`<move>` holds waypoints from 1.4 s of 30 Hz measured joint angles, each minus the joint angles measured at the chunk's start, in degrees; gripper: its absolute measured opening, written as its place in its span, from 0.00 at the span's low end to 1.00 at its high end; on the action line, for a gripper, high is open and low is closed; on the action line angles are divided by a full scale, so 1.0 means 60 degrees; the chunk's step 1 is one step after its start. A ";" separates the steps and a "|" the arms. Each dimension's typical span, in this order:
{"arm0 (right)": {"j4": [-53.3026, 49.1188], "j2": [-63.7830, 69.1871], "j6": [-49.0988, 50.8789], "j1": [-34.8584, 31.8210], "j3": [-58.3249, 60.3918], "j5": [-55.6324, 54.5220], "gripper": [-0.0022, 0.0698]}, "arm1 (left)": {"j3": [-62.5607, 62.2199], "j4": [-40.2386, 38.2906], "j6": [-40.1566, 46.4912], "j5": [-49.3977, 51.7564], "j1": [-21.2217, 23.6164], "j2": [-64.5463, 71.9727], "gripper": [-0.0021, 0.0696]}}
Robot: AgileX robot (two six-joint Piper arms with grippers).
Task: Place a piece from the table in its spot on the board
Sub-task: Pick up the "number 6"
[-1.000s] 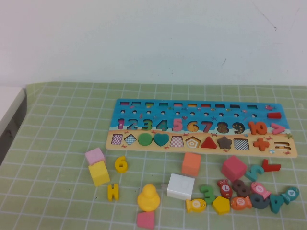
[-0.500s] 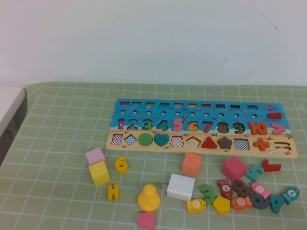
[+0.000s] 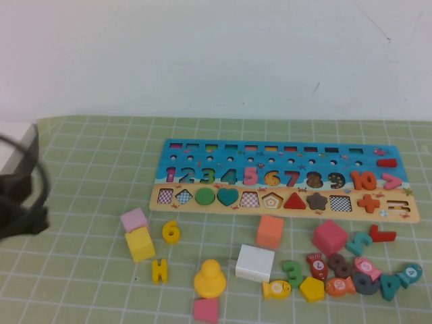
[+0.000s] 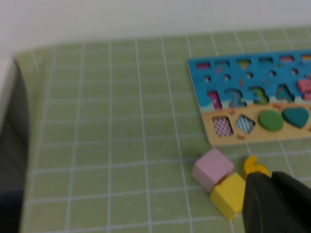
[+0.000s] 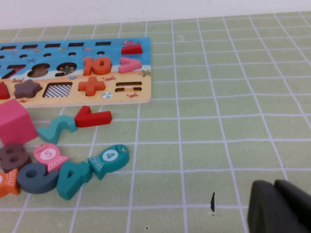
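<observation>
One yellow numeral 6 (image 3: 171,231), the piece, lies flat on the green gridded table (image 3: 81,283), off the board (image 3: 283,181) and just on the near side of its left end; in the left wrist view only its top (image 4: 252,165) peeks out, right at the tip of the left gripper (image 4: 272,182), whose fingers are pressed together with nothing between them. Two cubes sit touching each other on the side of the 6 nearer the left arm, one pink cube (image 3: 133,219) and one yellow cube (image 3: 140,244), and both show just ahead of the left gripper's tip in its wrist view. One yellow letter H (image 3: 158,270) lies just behind the 6, toward the robot, with one yellow duck-like piece (image 3: 209,278) beside it. In the high view the left arm (image 3: 20,202) enters as a dark blur at the left edge, well apart from the 6. The right gripper (image 5: 277,187) hangs well above bare mat, its dark fingers closed against each other and empty; off to its side lie one teal fish marked 4 (image 5: 109,159), one pink fish marked 5 (image 5: 48,155) and one red numeral 7 (image 5: 92,116), near the board's right end
</observation>
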 joint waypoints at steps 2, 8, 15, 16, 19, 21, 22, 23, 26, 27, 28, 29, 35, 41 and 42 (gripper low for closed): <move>0.0000 0.0000 0.0000 0.0000 0.0000 0.0000 0.03 | -0.0372 -0.0335 0.0021 0.0203 0.0000 0.0862 0.03; 0.0000 0.0000 0.0000 0.0000 0.0000 0.0000 0.03 | -0.2586 -0.1181 0.0190 0.1876 0.0000 0.3532 0.03; 0.0000 0.0000 0.0000 0.0000 0.0000 0.0000 0.03 | -0.5102 -0.0509 0.0166 0.2975 -0.1264 0.6089 0.03; 0.0000 0.0000 0.0000 0.0000 0.0000 0.0000 0.03 | -0.5340 -0.0268 0.0058 0.2999 -0.1550 0.6415 0.03; 0.0000 0.0000 0.0000 0.0000 0.0000 0.0000 0.03 | -0.5893 0.0528 -0.0491 0.3247 -0.2299 0.7301 0.03; 0.0000 0.0000 0.0000 0.0000 0.0000 0.0000 0.03 | -0.6153 0.1211 -0.1092 0.3541 -0.2637 0.7897 0.03; 0.0000 0.0000 0.0000 0.0000 0.0000 0.0000 0.03 | -0.6223 0.1562 -0.1471 0.3668 -0.2800 0.8179 0.03; 0.0000 0.0000 0.0000 0.0000 0.0000 0.0000 0.03 | -0.6265 0.1893 -0.1818 0.3794 -0.2959 0.8451 0.03; 0.0000 0.0000 0.0000 0.0000 0.0000 0.0000 0.03 | -0.6285 0.2572 -0.2541 0.3952 -0.3241 0.9110 0.07; 0.0000 0.0000 0.0000 0.0000 0.0000 0.0000 0.03 | -0.6323 0.2720 -0.2954 0.3950 -0.3303 0.9457 0.14; 0.0000 0.0000 0.0000 0.0000 0.0000 0.0000 0.03 | -0.6361 0.2768 -0.3221 0.3979 -0.3303 0.9638 0.19; 0.0000 0.0000 0.0000 0.0000 0.0000 0.0000 0.03 | -0.6448 0.2811 -0.3409 0.4023 -0.3303 0.9808 0.23; 0.0000 0.0000 0.0052 0.0000 0.0000 0.0000 0.03 | -0.7095 0.2898 -0.4021 0.4264 -0.3303 1.0644 0.53; 0.0000 0.0000 0.0052 0.0000 0.0000 0.0000 0.03 | -0.7892 0.2898 -0.4231 0.4483 -0.3303 1.1286 0.59; 0.0000 0.0000 0.0052 0.0000 0.0000 0.0000 0.03 | -0.7940 0.2918 -0.4219 0.4527 -0.3303 1.1376 0.59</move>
